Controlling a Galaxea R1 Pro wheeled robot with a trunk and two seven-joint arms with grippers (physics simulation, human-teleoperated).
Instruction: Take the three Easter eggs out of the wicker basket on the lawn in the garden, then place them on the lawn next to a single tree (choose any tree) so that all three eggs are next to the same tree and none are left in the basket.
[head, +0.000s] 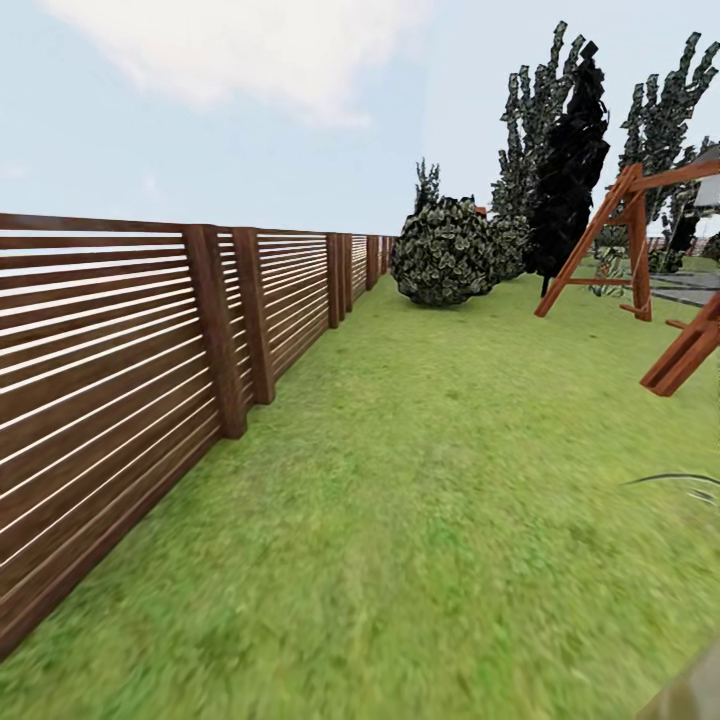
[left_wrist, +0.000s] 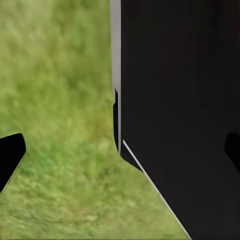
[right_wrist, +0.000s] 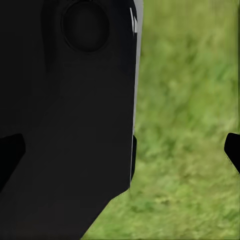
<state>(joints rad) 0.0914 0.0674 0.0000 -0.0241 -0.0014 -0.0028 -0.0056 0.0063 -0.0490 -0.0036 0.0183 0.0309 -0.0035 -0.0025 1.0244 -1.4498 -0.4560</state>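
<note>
Grass of the lawn (head: 430, 480) runs beside a wooden fence (head: 120, 370) toward a round bush (head: 443, 250). Both grippers, the left gripper (left_wrist: 120, 150) and the right gripper (right_wrist: 122, 150), seem spread apart with nothing between, so probably every step remains.

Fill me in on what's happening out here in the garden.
Nothing is being handled right now. The head view looks along the lawn beside a slatted wooden fence, toward a round bush, a dark cypress and a wooden swing frame. Both wrist views look down at grass past the robot's dark body. The jaws of both grippers stand apart with nothing between them. The robot seems to be on its way.
</note>
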